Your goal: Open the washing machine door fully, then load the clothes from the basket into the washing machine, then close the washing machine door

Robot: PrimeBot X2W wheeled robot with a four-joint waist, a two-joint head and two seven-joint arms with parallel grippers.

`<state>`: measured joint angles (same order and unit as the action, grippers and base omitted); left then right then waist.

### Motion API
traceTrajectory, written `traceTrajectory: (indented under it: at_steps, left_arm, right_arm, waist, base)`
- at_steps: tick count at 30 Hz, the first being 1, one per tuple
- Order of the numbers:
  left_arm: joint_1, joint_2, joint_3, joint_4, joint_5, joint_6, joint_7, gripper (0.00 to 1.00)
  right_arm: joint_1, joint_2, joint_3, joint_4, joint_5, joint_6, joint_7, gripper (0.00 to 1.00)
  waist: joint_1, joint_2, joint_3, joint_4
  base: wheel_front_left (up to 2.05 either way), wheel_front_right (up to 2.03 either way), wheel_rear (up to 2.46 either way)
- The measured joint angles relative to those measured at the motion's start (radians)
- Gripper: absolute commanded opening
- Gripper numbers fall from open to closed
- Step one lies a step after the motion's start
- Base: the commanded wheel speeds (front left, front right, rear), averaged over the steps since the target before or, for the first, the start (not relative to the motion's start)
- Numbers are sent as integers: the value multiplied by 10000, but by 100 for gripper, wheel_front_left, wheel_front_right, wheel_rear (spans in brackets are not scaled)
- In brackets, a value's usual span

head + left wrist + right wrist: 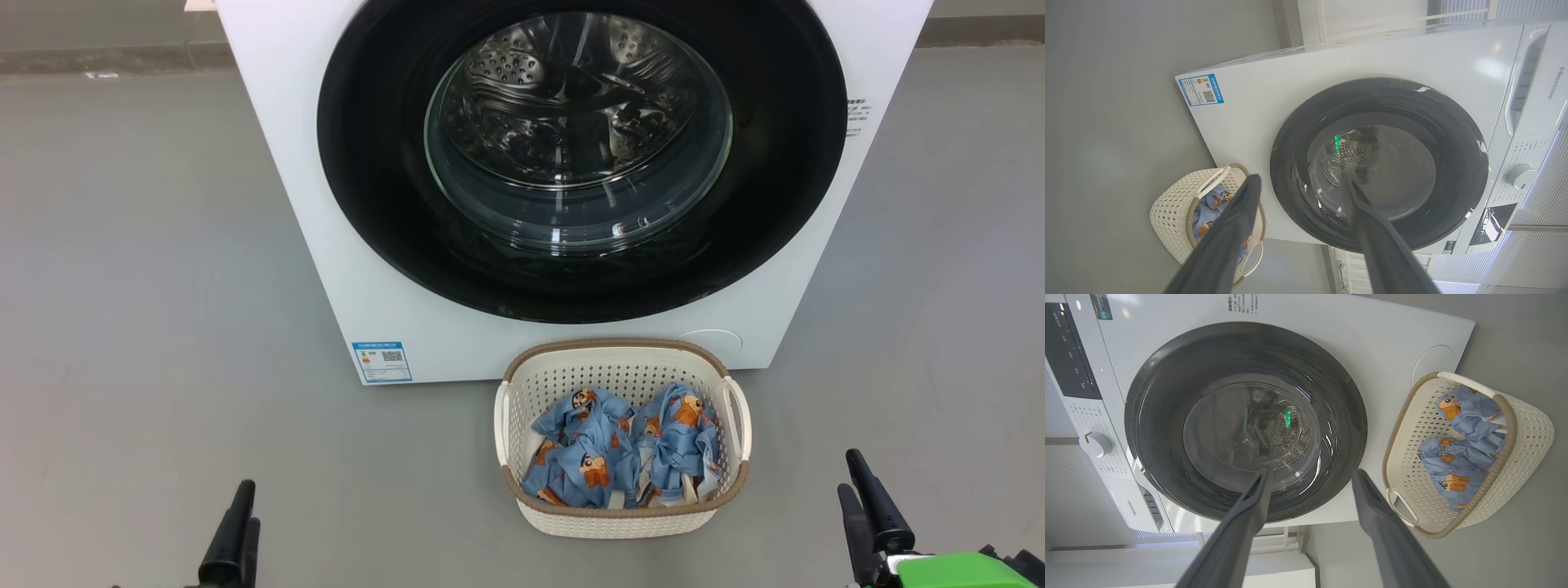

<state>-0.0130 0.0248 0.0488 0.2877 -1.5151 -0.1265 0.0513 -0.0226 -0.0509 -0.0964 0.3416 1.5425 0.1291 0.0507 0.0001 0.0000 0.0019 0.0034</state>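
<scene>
Left gripper (1302, 179) and right gripper (1311, 473) splayed, empty; clothes (1208, 204) partly hidden inside the basket (1167, 212).

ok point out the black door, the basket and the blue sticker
round glossy black door (367, 163), head view, left of ring
cream perforated plastic basket (612, 345), head view, back rim
small blue label sticker (381, 362), head view, centre

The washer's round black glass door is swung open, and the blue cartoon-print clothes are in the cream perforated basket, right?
Not quite: the round glossy black door is shut against the white washing machine, as the head view shows. The blue cartoon-print clothes are indeed in the cream perforated basket.
</scene>
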Motion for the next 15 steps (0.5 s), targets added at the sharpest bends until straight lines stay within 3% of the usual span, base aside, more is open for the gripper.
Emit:
traceTrajectory:
  at_steps: [15]
  left_arm:
    - [5,136,-107,-301,2033,0,-433,100]
  right_arm:
    - [-209,-207,410,161,-1965,0,-414,100]
  waist:
    - [0,0,-18,17]
  base:
    - [0,0,0]
